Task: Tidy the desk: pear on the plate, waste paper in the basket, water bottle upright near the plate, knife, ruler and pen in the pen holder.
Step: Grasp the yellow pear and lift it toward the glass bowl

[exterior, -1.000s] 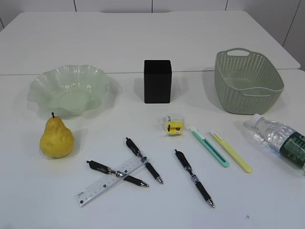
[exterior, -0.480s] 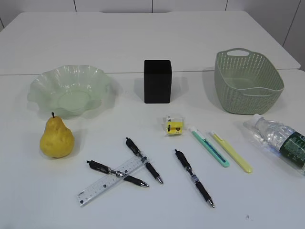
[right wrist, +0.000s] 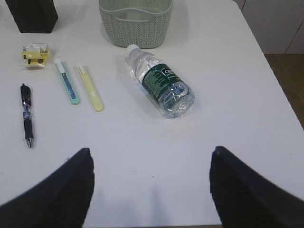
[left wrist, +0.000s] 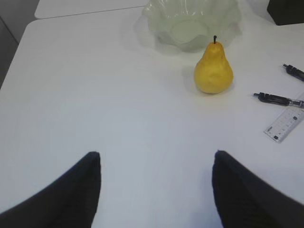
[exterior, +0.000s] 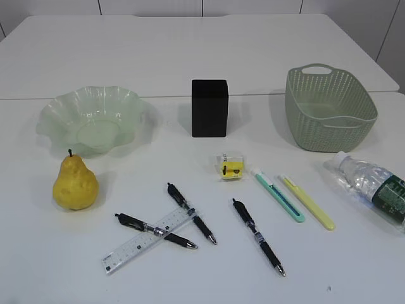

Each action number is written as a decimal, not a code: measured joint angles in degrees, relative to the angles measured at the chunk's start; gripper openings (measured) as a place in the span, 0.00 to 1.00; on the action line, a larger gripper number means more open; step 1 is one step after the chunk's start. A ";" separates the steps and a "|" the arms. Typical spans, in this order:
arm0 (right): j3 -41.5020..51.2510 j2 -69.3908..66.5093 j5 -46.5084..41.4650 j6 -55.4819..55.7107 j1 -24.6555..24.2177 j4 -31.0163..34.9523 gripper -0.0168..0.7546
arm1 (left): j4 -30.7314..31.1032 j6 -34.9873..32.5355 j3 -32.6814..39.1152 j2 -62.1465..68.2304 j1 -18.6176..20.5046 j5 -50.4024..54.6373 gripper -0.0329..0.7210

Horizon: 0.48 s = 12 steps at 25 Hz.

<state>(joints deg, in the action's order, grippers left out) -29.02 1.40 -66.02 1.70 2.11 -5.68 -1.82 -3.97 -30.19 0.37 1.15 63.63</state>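
Note:
On the desk (exterior: 190, 57) the yellow pear (exterior: 74, 185) stands in front of the ruffled green plate (exterior: 88, 119). The black pen holder (exterior: 209, 107) is at centre, the basket (exterior: 329, 109) at right. The waste paper (exterior: 231, 166) lies before the holder. Two knives, teal (exterior: 279, 195) and yellow (exterior: 307, 201), lie side by side. The water bottle (exterior: 373, 187) lies on its side. A ruler (exterior: 149, 239) crosses pens (exterior: 155, 230). My left gripper (left wrist: 156, 154) is open, well short of the pear (left wrist: 213, 72). My right gripper (right wrist: 149, 152) is open, short of the bottle (right wrist: 161, 81).
Another pen (exterior: 257, 235) lies alone near the front, left of the knives (right wrist: 67, 80). The desk's right edge (right wrist: 273, 76) runs well to the right of the bottle. Neither arm shows in the exterior view.

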 joint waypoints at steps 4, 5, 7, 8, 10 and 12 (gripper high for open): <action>-1.28 -0.27 7.54 2.84 0.00 0.35 0.75 | -0.40 0.00 0.00 0.00 0.00 0.00 0.72; -1.39 -1.40 10.26 3.36 0.00 0.47 0.75 | -0.63 0.15 0.00 0.27 0.00 0.00 0.72; -1.38 -4.95 13.81 3.90 0.00 0.47 0.75 | -1.42 0.29 0.00 1.06 0.00 -0.50 0.72; -1.51 -7.57 14.92 4.12 0.00 0.56 0.74 | -1.66 0.33 -0.27 1.99 0.00 -1.36 0.72; -2.11 -12.99 16.61 4.12 0.00 0.68 0.74 | -1.66 0.33 -1.34 4.61 0.00 -3.48 0.72; -3.16 -18.60 19.38 4.12 0.00 0.68 0.75 | -1.53 0.33 -2.68 8.09 0.00 -6.87 0.72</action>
<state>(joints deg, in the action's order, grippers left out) -32.18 -17.20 -46.64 5.82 2.11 -4.99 -3.35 -3.64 -32.88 8.46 1.15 56.76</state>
